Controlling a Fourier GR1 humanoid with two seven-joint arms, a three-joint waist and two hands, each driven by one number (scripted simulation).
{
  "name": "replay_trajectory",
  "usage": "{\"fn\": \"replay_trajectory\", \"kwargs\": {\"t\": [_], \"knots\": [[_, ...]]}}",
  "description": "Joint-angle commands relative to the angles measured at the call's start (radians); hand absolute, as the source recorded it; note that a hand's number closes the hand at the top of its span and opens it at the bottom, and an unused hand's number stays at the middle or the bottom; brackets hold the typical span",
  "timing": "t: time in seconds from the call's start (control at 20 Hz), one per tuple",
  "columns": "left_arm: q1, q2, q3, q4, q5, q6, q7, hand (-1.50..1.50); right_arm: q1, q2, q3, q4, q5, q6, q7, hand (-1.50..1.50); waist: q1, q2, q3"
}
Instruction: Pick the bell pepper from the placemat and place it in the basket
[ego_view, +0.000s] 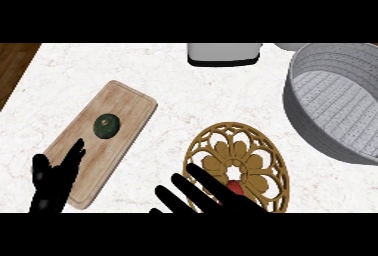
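While its fingers are spread straight and wide, holding nothing, the right robot hand (215, 199) hovers at the view's lower edge over the near side of a round, golden-brown openwork placemat (238, 150). A small red bell pepper (235, 187) sits on that placemat, a little nearer than its middle, half hidden among the dark fingers; whether any finger touches it cannot be told.

The pepper is probably light and hollow, with smooth, waxy skin that may slip and walls that give a little. It looks best taken round its widest part, fingers on one side and thumb on the other. The placemat's cut-out pattern could snag fingertips that come in too low.

At the lower left, the left robot hand (52, 187) rests open, fingers up, at the near end of a pale wooden cutting board (127, 107). Farther along the board lies a dark green, round fruit (106, 125).

Beyond, on the white marbled surface (207, 95), a large grey ribbed basket (332, 110) stands at the right, well apart from the pepper. A white boxy appliance with a dark base (224, 54) sits at the far edge.

No brand, label or writing can be read anywhere.
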Motion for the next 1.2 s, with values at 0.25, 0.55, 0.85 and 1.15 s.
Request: {"fn": "replay_trajectory", "kwargs": {"t": [0.25,0.55,0.85,1.15], "knots": [[0.022,-0.017,-0.024,0.046,-0.014,-0.011,0.028,0.0,-0.047,-0.083,-0.142,-0.137,-0.314,0.4,0.275,-1.5,0.0,0.009,-0.009],[0.007,-0.04,-0.022,0.068,-0.022,-0.013,0.021,0.0,-0.112,-0.1,-0.239,-0.127,-0.528,0.437,0.359,-1.5,0.012,0.013,-0.008],[0.055,-0.036,-0.023,0.035,-0.029,-0.045,0.005,0.0,-0.054,-0.123,-0.223,-0.171,-0.574,0.36,0.416,-1.5,0.028,0.016,-0.005],[-0.029,-0.046,0.003,0.099,-0.036,-0.066,0.018,0.0,0.002,-0.051,-0.11,-0.146,-0.41,0.314,0.365,-1.5,0.037,0.023,-0.003]]}}
